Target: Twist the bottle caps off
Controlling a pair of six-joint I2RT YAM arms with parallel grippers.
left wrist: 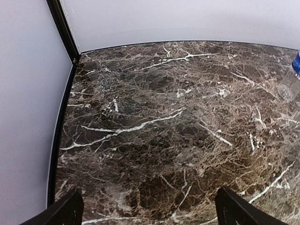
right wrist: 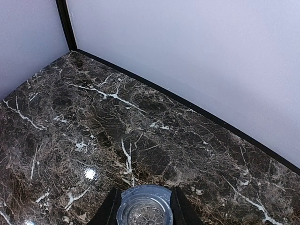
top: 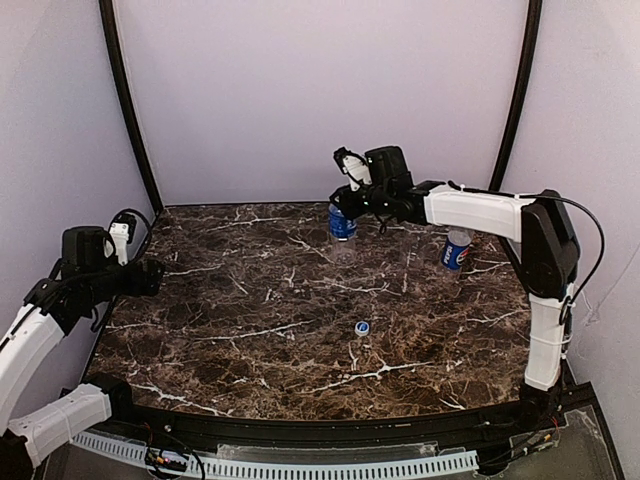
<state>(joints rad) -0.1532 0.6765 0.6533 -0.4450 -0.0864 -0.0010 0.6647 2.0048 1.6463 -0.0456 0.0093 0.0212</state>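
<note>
bottle [top: 342, 226] stands far centre on the table [top: 230, 330], with the right gripper [top: 348, 200] clamped on its upper end. the wrist view shows its round top end-on, a finger [right wrist: 180, 210] pressed to each side. you cannot tell whether a cap is on it. a loose blue cap [top: 362, 327] lies mid-table, well apart. the pepsi bottle [top: 456, 252] stands near the right edge, just by the right forearm.

risks:
- nothing steadies the bottle's body. the left gripper [top: 152, 277] hangs at the left edge, jaws wide apart and far off. twist now and the whole bottle likely spins or tips.
- thin plastic, so a hard squeeze could buckle it.
- a swing of your right arm could knock the pepsi bottle over.

table: dark glossy marble, probably slick. pale walls [top: 300, 90] on three sides, black posts [top: 125, 100] at the back corners.
</note>
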